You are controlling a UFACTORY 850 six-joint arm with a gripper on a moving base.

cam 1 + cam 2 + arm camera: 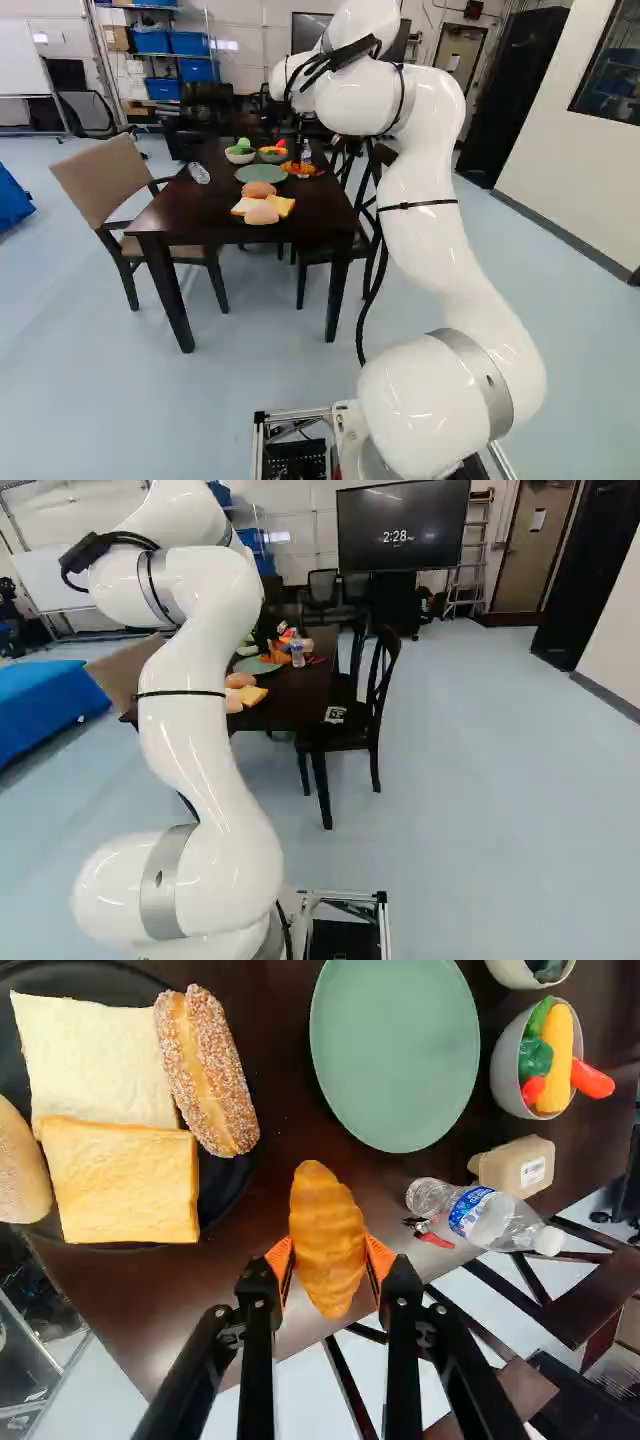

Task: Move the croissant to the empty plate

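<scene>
In the wrist view, the round black plate (222,1188) is truncated by the view's edge and partly covered by bread slices (95,1065); the pale green plate (395,1050) and pale round bun (16,1170) are likewise truncated. In the right base view, the glossy white arm (205,745) occludes parts of the dark wooden table (290,708) and tan-backed chair (118,677).

We see a glossy, wood-like table (110,1305); a smooth, matt plate (395,1055); a shiny, clear plastic bottle (490,1219); a rough-crusted seeded bun (207,1070); a glossy arm (430,225).
</scene>
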